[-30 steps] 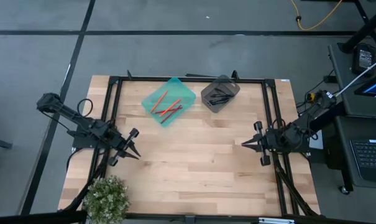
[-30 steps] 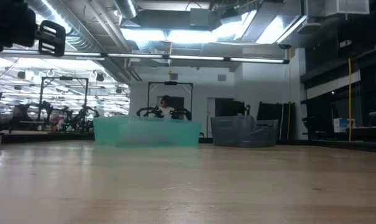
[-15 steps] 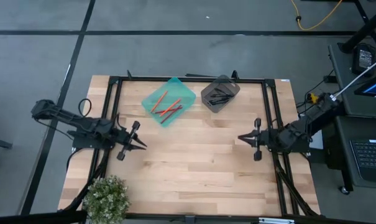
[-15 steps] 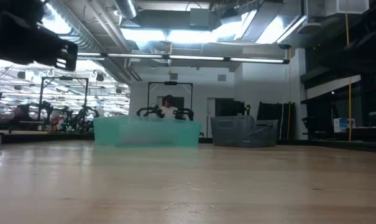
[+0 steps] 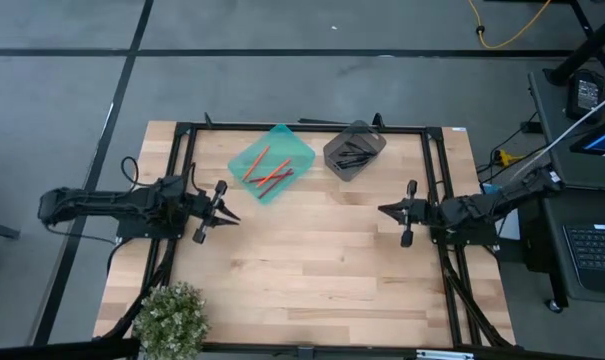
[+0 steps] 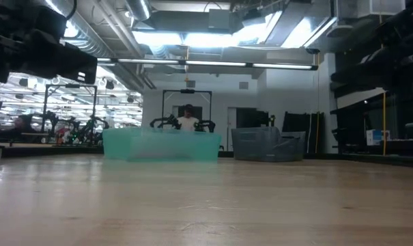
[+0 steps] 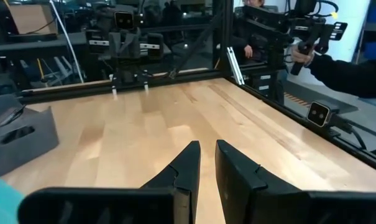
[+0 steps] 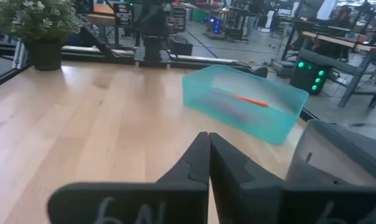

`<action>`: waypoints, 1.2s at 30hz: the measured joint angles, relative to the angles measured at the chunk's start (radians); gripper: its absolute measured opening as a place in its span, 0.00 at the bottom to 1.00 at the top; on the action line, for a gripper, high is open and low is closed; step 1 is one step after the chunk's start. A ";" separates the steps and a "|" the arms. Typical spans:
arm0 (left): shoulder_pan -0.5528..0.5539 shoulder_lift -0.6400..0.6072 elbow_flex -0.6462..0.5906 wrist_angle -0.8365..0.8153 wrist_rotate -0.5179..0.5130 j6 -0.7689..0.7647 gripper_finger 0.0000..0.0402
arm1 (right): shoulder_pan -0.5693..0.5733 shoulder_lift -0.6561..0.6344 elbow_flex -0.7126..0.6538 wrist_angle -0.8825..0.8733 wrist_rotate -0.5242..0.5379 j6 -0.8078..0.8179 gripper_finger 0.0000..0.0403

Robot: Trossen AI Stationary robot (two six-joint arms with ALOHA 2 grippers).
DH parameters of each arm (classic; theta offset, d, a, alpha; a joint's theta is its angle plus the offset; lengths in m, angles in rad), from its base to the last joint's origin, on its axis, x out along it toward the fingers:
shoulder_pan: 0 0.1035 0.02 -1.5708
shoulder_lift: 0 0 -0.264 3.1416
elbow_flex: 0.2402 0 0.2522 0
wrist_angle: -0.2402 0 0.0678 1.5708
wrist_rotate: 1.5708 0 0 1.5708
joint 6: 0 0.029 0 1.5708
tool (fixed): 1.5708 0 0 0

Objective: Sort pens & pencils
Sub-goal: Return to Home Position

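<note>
Seemingly sorted: both claws empty, every stick binned

Leftmost, the left claw (image 5: pixel 222 208) hovers over the surface (image 5: pixel 312 270) by its left rail, pinched almost together on nothing. The green bin (image 5: pixel 244 148) lies just beyond it, toward the far edge and to its right. It holds the pencils (image 5: pixel 269 171), red and orange, lying on diagonals. Next comes the grey bin (image 5: pixel 367 133) with the pens (image 5: pixel 354 155) inside. Rightmost, the right claw (image 5: pixel 387 211), clenched and empty, points inward and is the nearer one to the grey bin. No stick shows loose on the wood, yet both claws are drifting toward the bins' side of the table.
</note>
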 joint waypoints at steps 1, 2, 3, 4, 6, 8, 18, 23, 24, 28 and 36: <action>0.029 0.000 0.000 0.000 0.027 0.000 0.11 | -0.022 0.000 0.000 0.003 -0.029 0.000 0.01; 0.056 0.000 0.000 -0.001 0.056 0.000 0.11 | -0.044 0.000 0.000 0.003 -0.056 0.000 0.01; 0.081 0.000 0.000 -0.001 0.084 0.000 0.11 | -0.064 0.000 0.000 0.003 -0.083 0.000 0.01; 0.105 0.000 0.000 -0.003 0.109 0.002 0.11 | -0.084 0.000 0.000 0.004 -0.106 -0.002 0.01; 0.151 0.000 0.000 -0.014 0.145 0.037 0.11 | -0.124 0.000 0.000 0.004 -0.126 -0.007 0.02; 0.201 0.000 0.000 -0.024 0.150 0.047 0.11 | -0.164 0.000 0.000 0.004 -0.133 -0.019 0.04; 0.348 0.000 0.000 -0.049 0.281 0.070 0.11 | -0.328 0.000 0.000 0.020 -0.425 -0.005 0.01; 0.351 0.000 0.000 -0.018 0.160 0.074 0.11 | -0.358 0.000 0.000 0.020 -0.433 -0.007 0.02; 0.351 0.000 0.000 -0.018 0.131 0.077 0.11 | -0.362 0.000 0.000 0.020 -0.433 -0.014 0.03; 0.351 0.000 0.000 -0.018 0.094 0.078 0.11 | -0.370 0.000 0.000 0.030 -0.433 -0.027 0.07; 0.351 0.000 0.000 -0.005 0.056 0.076 0.11 | -0.370 0.000 0.000 0.035 -0.433 -0.003 0.09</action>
